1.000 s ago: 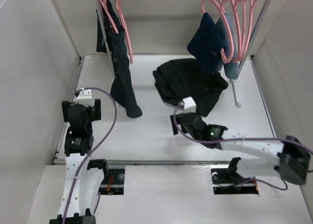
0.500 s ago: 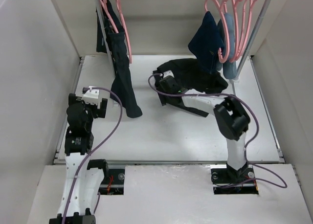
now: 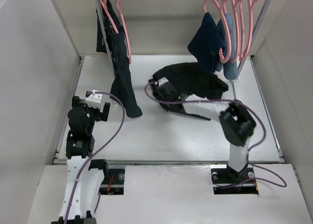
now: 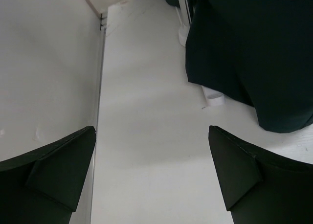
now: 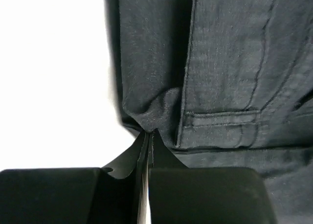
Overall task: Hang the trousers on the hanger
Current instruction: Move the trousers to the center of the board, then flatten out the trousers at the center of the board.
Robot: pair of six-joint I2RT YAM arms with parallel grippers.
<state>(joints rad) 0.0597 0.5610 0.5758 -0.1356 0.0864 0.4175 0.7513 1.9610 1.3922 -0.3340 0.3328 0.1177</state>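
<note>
My right tool [image 5: 149, 135] is clamped shut on a fold of the trousers [image 5: 222, 57] toward the far edge of the counter [image 3: 161, 136]. My left tool [image 4: 151, 141] is spread wide and holds nothing.

The white table [image 3: 161, 131] carries crumpled black trousers [image 3: 195, 79].

Trousers [image 3: 193, 82]: black, and you see them crumpled in a low heap on the table [image 3: 161, 131], far middle; they are not on any hanger.
Trousers' near-left edge: a bunched fold is pinched in the right gripper [image 5: 148, 136]; you can see seams and a stitched band just beside it.
Hanger [image 3: 227, 61]: thin, pink, hanging among others like it at far right, above the heap.
</note>
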